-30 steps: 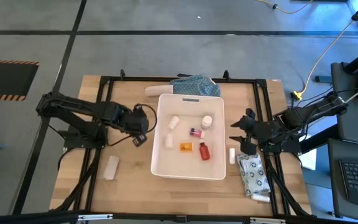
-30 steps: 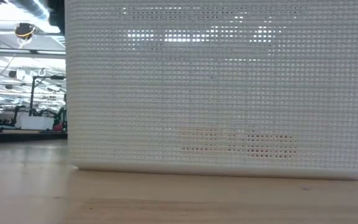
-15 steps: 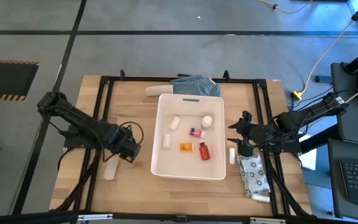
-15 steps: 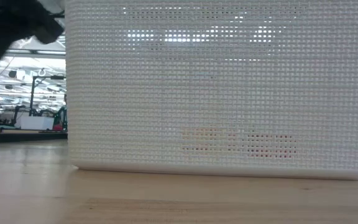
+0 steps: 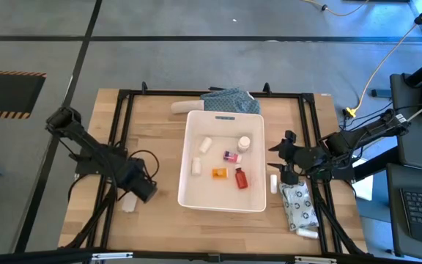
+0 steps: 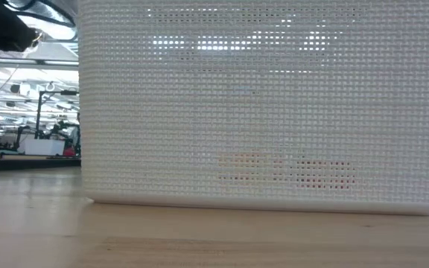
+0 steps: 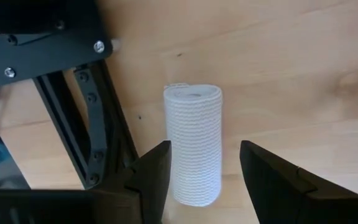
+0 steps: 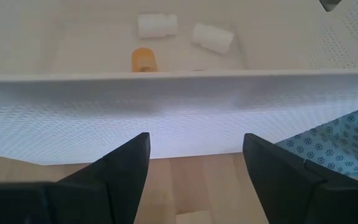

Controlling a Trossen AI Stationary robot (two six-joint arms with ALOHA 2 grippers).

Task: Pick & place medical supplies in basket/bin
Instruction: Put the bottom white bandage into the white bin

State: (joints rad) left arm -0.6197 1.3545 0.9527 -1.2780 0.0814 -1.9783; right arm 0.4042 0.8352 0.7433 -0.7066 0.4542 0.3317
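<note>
basket: large white rectangular tub (image 5: 187, 158), rounded corners, perforated walls, mid-table.
inside basket: two white bottles (image 5: 206, 144), white cylinder (image 5: 197, 167), pink-labelled box (image 5: 231, 156), orange item (image 5: 218, 173), red bottle (image 5: 241, 178).
gauze roll: white (image 7: 193, 143), lying on wood left of basket.
pouch: flat, grey-patterned (image 5: 297, 205), right of basket.

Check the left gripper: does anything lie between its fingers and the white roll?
Nothing. In the left wrist view the left gripper is open, its fingers straddling the white roll on bare wood.
</note>
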